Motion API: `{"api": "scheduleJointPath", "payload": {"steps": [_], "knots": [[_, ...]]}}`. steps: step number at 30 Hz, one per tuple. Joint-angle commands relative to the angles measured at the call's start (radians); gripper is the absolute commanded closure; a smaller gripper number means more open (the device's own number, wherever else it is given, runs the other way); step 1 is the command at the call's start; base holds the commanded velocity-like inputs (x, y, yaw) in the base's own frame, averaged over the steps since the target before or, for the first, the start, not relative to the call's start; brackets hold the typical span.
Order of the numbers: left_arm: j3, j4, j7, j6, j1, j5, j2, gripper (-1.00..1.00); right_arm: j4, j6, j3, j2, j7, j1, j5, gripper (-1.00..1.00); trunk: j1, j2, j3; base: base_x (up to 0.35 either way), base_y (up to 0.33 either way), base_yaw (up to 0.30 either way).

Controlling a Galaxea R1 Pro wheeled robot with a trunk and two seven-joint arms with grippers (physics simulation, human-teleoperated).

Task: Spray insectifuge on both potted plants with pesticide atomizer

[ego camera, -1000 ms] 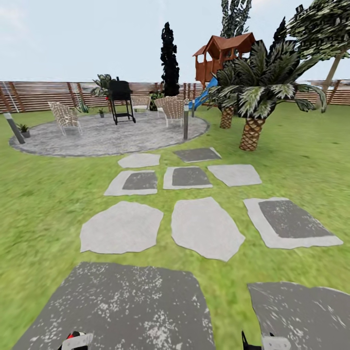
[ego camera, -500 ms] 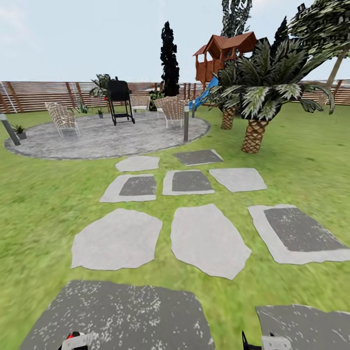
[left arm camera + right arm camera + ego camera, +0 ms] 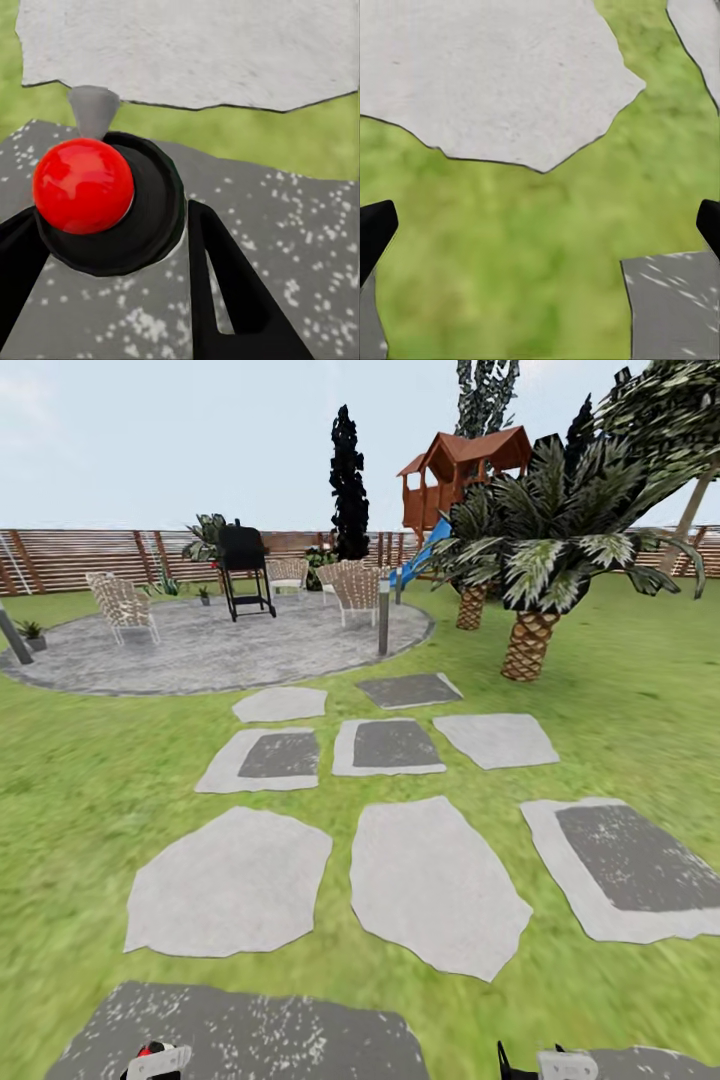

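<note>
Both grippers low over the stepping slabs, the patio ahead.

The left gripper [image 3: 112, 225] is clamped on a sprayer with a red ball top [image 3: 82, 185] above a dark speckled slab [image 3: 285, 247]. The right gripper [image 3: 540, 225] hangs with fingertips [image 3: 375, 225] wide apart and nothing between them, over lawn [image 3: 510, 247]. Pale stepping slabs [image 3: 435, 880] lead to the round stone patio [image 3: 200, 650], with its chairs [image 3: 122, 605] and black grill [image 3: 245, 565]. Small potted plants [image 3: 30, 632] sit at the patio's edges; a palm [image 3: 540, 560] stands on the right before the slatted fence [image 3: 60, 555].

green lawn [image 3: 80, 780], pale grey stepping slabs [image 3: 430, 880], some with dark speckled centres; mottled grey patio [image 3: 200, 650]; brown slatted fence [image 3: 60, 558]; black grill [image 3: 245, 565]; red-brown playhouse [image 3: 465, 465].
</note>
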Motion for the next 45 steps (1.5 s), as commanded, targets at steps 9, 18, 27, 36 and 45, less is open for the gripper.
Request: {"api": "scheduleJointPath", "payload": {"steps": [9, 18, 27, 36, 45], "knots": [[0.0, 0.001, 0.0, -0.003, -0.001, 0.002, 0.0, 1.0, 0.001, -0.003, 0.001, 0.0, -0.003, 0.0, 0.0, -1.0, 0.0, 0.0, -0.001, 0.338, 0.0, 0.0], [0.0, 0.001, 0.0, -0.004, -0.001, 0.002, 0.0, 1.0, 0.002, -0.003, 0.001, 0.0, -0.003, 0.0, 0.001, -1.0, 0.0, 0.0, -0.001, 0.338, 0.0, 0.0], [0.0, 0.001, 0.0, -0.003, -0.001, 0.002, 0.0, 1.0, 0.002, -0.003, 0.001, 0.0, -0.003, 0.0, 0.001, -1.0, 0.0, 0.0, -0.001, 0.338, 0.0, 0.0], [0.0, 0.001, 0.0, -0.003, -0.001, 0.002, 0.0, 1.0, 0.002, -0.003, 0.001, 0.0, -0.003, 0.0, 0.001, -1.0, 0.0, 0.0, -0.001, 0.338, 0.0, 0.0], [0.0, 0.001, 0.0, -0.004, -0.001, 0.002, 0.0, 1.0, 0.002, -0.003, 0.001, 0.0, -0.003, 0.0, 0.001, -1.0, 0.0, 0.0, -0.001, 0.338, 0.0, 0.066]]}}
